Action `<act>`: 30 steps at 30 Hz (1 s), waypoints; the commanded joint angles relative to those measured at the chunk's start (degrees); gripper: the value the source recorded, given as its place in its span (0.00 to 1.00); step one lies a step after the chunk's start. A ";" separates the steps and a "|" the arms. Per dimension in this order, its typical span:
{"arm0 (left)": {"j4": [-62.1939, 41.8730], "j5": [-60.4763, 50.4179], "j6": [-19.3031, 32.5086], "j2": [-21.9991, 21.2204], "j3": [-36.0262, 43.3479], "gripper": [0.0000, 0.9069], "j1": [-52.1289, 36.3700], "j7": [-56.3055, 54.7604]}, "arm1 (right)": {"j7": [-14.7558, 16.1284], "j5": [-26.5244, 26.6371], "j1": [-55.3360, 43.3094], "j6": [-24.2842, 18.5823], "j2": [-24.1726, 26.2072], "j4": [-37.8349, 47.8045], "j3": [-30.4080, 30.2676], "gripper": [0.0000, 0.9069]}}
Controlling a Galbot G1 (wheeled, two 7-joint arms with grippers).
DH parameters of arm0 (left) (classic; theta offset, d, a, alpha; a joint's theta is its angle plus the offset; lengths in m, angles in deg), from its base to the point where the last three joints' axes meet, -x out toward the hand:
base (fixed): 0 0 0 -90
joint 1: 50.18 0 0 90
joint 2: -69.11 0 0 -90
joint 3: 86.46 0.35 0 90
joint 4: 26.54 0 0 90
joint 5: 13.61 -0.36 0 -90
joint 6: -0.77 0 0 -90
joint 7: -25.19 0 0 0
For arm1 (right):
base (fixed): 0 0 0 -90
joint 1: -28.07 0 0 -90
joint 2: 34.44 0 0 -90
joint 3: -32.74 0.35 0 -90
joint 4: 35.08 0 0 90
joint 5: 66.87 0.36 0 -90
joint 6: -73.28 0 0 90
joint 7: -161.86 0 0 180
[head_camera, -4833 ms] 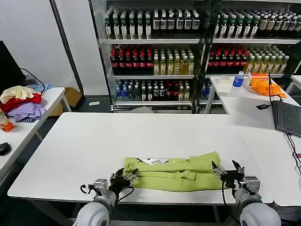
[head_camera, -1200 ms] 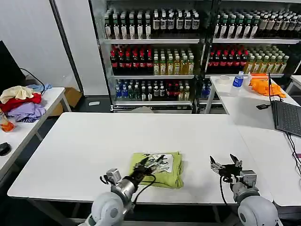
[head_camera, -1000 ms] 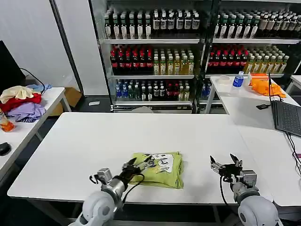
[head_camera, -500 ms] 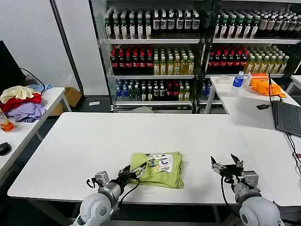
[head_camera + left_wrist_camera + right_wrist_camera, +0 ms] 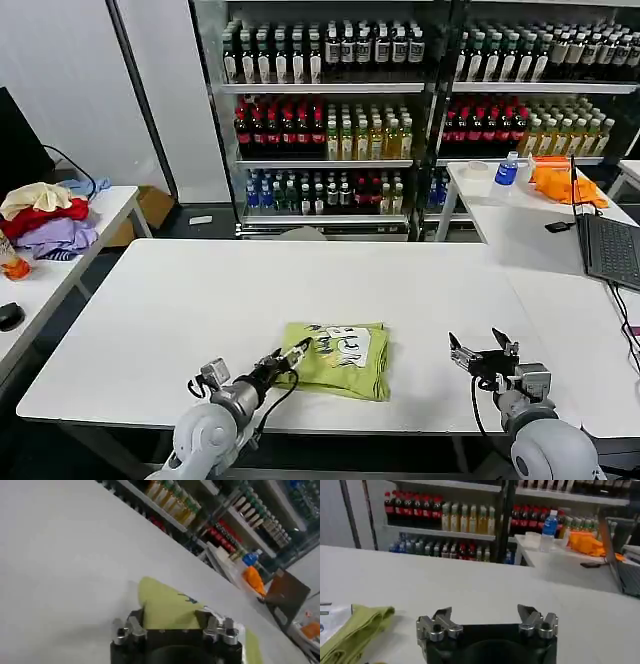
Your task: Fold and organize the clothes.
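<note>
left wrist view, what you have in front of you:

- left gripper (image 5: pixel 175 625): dark body low in the shot, two metal finger mounts on it set apart; you cannot see the fingertips.
- lime t-shirt (image 5: pixel 165 607): folded, its near edge between the gripper's fingers, a small dark print mark and a patch of white on its upper face.
- white table (image 5: pixel 65 565): bare surface to one side of the shirt.
- drink shelves (image 5: pixel 200 510): rows of bottles beyond the table.
- blue-capped bottle (image 5: pixel 251 559) and orange cloth (image 5: pixel 254 580): on a farther white table.
- open laptop (image 5: pixel 286 591): near the orange cloth.
</note>
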 commanded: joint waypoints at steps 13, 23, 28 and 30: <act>0.93 11.98 -0.67 -0.89 -6.50 0.07 1.27 -0.02 | -0.28 0.09 0.18 0.51 -0.04 -0.95 0.20 1.00; 6.92 7.83 -4.51 19.08 -32.97 0.03 4.74 2.85 | -0.13 1.73 -1.48 0.12 -0.02 -1.46 0.75 1.00; 1.23 1.71 -7.84 38.48 -48.30 0.03 5.21 13.89 | 0.05 2.60 -2.87 -0.37 0.10 -1.60 0.68 1.00; 1.66 -0.81 -7.87 41.70 -48.78 0.03 4.80 15.13 | 0.08 2.75 -3.37 -0.51 -0.19 -1.57 0.57 1.00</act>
